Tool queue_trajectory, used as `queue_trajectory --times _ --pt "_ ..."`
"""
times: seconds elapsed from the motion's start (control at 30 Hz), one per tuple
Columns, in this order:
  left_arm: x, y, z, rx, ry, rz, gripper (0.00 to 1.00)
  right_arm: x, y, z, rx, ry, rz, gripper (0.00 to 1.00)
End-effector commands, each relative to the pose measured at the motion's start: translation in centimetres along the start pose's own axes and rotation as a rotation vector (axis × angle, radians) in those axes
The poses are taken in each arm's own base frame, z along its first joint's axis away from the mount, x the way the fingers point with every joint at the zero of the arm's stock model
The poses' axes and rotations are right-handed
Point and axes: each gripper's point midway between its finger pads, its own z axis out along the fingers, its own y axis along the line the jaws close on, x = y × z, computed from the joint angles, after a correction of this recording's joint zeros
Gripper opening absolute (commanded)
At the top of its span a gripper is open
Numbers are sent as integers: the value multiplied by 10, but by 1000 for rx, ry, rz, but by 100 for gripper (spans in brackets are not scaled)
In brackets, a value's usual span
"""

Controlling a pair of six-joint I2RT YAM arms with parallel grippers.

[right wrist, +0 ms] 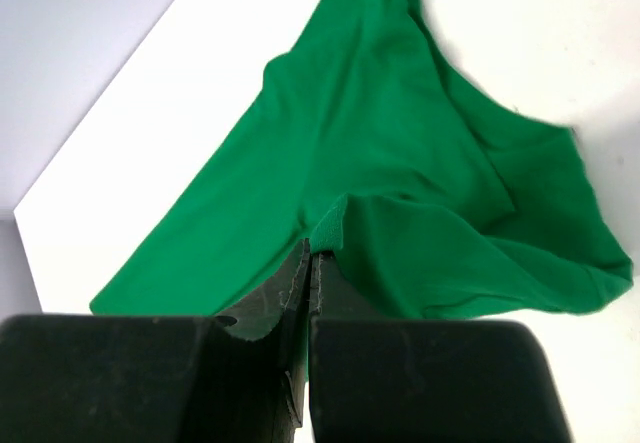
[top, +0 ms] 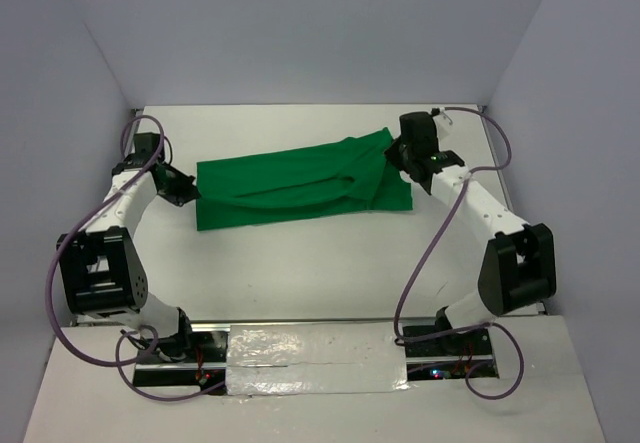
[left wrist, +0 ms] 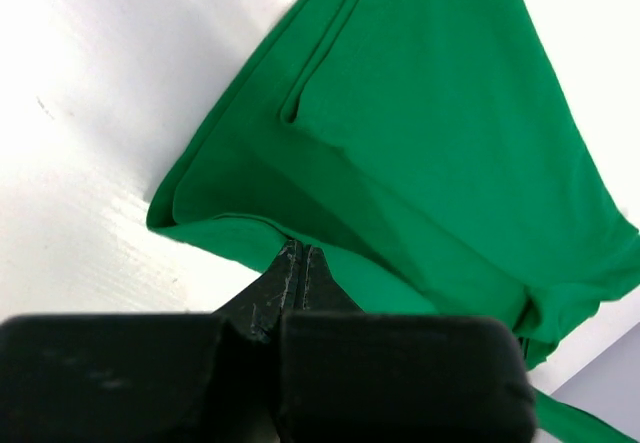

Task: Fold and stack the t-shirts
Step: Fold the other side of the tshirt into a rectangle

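Note:
The bright green t-shirt (top: 290, 188) lies as a long band across the far half of the white table (top: 300, 273), folded lengthwise. My left gripper (top: 190, 191) sits at its left end. In the left wrist view the fingertips (left wrist: 300, 250) are pressed together on the edge of the t-shirt (left wrist: 430, 133). My right gripper (top: 398, 153) is at the right end, where the cloth bunches and rises a little. In the right wrist view this gripper (right wrist: 322, 253) pinches a small fold of the t-shirt (right wrist: 370, 143).
Grey walls close the table on the left, back and right. A strip of silver tape (top: 320, 361) runs along the near edge between the arm bases. Purple cables (top: 425, 263) loop beside both arms.

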Motion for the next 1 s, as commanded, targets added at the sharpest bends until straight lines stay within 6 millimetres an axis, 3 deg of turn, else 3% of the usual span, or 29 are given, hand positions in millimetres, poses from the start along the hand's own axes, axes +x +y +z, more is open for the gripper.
queue_trajectory --times 0.0,0.37,0.53,0.67,0.7,0.73,0.8,0.83,0.87,0.97 --pt "-12 -6 8 -12 -28 -29 0 -23 29 11 -54 -47 -13 0" --pt "-16 -6 35 -44 -12 -46 0 -24 52 58 -43 -7 -60 0" --pt "-20 -5 47 -65 -7 -53 0 -23 52 79 -19 7 -67 0" --pt "-30 -8 56 -70 -8 -67 3 -26 58 105 -19 30 -40 0" --pt "-31 -6 63 -82 3 -71 8 -26 61 110 -33 46 -40 18" --pt "-39 -17 61 -57 -6 -68 33 -23 65 116 -52 71 -43 32" --pt "-41 -22 62 -62 30 -44 70 -14 77 127 -87 163 -61 64" --pt "-51 -36 54 -31 10 -22 92 -12 81 131 -95 178 -75 68" --pt "-54 -39 47 -28 2 -15 97 -6 78 127 -99 212 -91 75" --pt "-71 -48 26 -13 -65 1 99 5 66 112 -116 238 -107 76"
